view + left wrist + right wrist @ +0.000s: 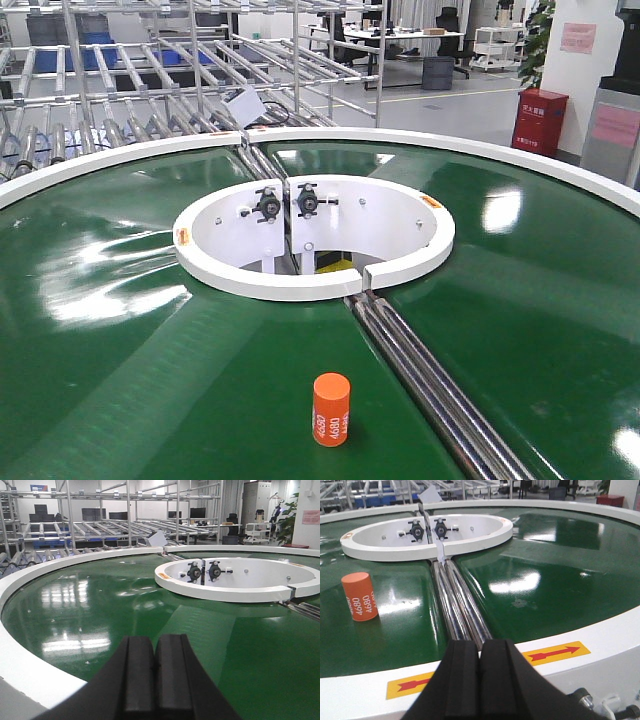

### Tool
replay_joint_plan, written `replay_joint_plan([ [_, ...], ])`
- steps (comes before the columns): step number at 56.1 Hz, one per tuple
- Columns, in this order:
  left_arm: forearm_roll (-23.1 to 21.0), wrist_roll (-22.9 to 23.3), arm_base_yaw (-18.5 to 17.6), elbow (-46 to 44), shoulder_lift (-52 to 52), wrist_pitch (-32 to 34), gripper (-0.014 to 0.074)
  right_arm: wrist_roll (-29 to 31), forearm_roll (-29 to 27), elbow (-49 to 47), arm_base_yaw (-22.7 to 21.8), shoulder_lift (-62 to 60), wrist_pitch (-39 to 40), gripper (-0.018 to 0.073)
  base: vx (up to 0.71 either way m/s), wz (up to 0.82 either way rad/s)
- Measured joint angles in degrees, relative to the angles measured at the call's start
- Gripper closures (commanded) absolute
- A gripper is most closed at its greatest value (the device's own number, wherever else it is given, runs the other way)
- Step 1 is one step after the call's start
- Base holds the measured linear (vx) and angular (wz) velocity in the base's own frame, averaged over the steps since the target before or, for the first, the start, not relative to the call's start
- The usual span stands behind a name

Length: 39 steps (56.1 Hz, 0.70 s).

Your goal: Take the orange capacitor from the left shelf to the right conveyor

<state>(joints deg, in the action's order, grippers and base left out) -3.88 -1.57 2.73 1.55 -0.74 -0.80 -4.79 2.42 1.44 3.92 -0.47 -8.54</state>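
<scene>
— Pincers? Both the left gripper point(155, 672) and right gripper point(480, 677) sit pressed closed, holding nothing, near the right conveyor point(560, 300) rim.

— And the orange capacitor point(331, 408)? Upright on open green belt, just left of the steel rollers point(430, 380). The left wrist view misses it; the right wrist view point(360, 596) catches it.

Black left gripper point(154, 677) bottom centre, pads pressed together, nothing held. Glossy dark green round conveyor point(100, 615) fills frame, white central ring point(235, 590) right, steel rack point(100, 527) upper left.
</scene>
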Motion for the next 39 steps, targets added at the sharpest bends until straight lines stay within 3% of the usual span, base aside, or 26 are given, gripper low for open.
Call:
replay_joint_plan([
  [9,0.0,0.0,0.0,0.0,0.0,0.0,0.0603,0.0,-0.1,0.3,0.0,0.0,4.3,0.0568,0.00,0.00],
  [39,0.0,0.0,0.0,0.0,0.0,0.0,0.0603,0.0,1.1,0.3,0.0,0.0,4.6,0.0568,0.00,0.00],
])
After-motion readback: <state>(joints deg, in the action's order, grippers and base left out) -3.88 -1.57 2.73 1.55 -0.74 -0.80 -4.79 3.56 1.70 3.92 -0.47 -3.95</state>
